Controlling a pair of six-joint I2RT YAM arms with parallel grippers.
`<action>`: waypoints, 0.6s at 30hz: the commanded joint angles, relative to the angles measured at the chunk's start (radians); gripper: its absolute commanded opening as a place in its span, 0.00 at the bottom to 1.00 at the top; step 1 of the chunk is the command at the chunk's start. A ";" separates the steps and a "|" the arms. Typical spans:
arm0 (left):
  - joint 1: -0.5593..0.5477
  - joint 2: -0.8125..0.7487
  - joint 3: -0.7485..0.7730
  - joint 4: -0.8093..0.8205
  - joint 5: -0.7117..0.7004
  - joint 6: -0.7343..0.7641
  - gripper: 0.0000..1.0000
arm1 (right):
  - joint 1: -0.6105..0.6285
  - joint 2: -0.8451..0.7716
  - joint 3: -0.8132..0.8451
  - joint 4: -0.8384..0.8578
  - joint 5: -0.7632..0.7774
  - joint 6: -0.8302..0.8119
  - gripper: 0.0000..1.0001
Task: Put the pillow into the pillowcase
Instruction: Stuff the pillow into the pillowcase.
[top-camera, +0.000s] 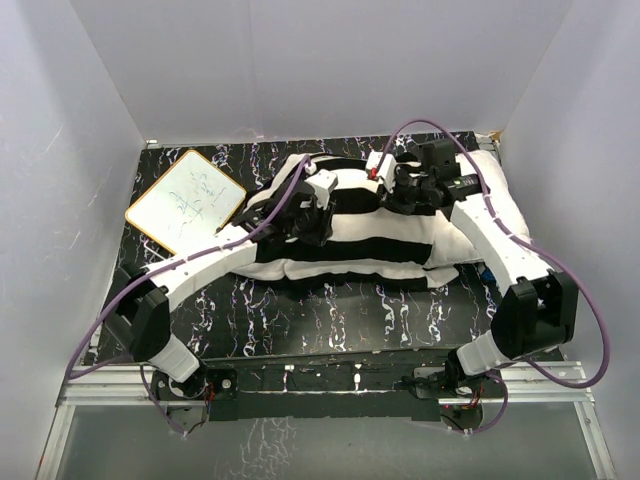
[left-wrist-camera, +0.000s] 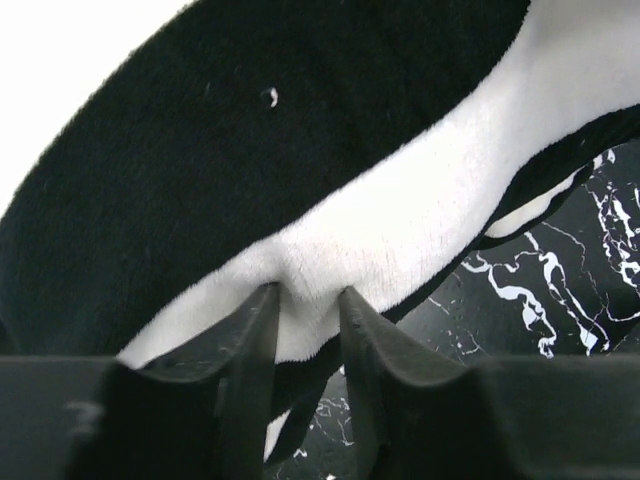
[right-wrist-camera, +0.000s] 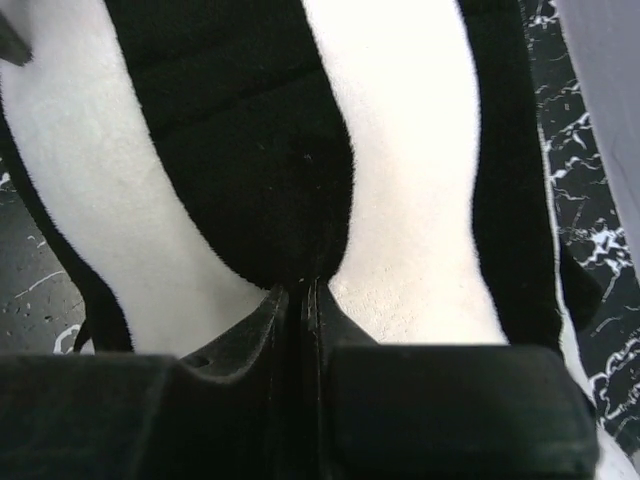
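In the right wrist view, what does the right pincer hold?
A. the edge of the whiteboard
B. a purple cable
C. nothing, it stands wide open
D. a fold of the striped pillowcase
D: the right pincer is shut, with its fingers together on a puckered fold of the pillowcase, where a black stripe meets a white one.

A black and white striped fabric pillowcase (top-camera: 350, 240) lies across the middle of the black table with white marble veins (top-camera: 330, 320). A plain white soft pillow (top-camera: 505, 190) shows at the right end of it. The left gripper (top-camera: 315, 222) and the right gripper (top-camera: 397, 193) are both down on the striped cloth, apart from each other. A small white rectangular whiteboard (top-camera: 187, 200) lies at the far left of the table.
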 joint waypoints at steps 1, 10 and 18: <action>-0.001 0.053 0.096 0.044 0.067 0.005 0.22 | -0.033 -0.095 0.013 0.036 0.028 0.039 0.08; -0.001 0.137 0.181 0.080 0.065 -0.044 0.00 | -0.278 -0.103 0.135 -0.092 -0.175 0.143 0.55; 0.004 0.093 0.121 0.133 -0.002 -0.082 0.00 | -0.647 0.052 0.206 -0.186 -0.135 0.063 0.99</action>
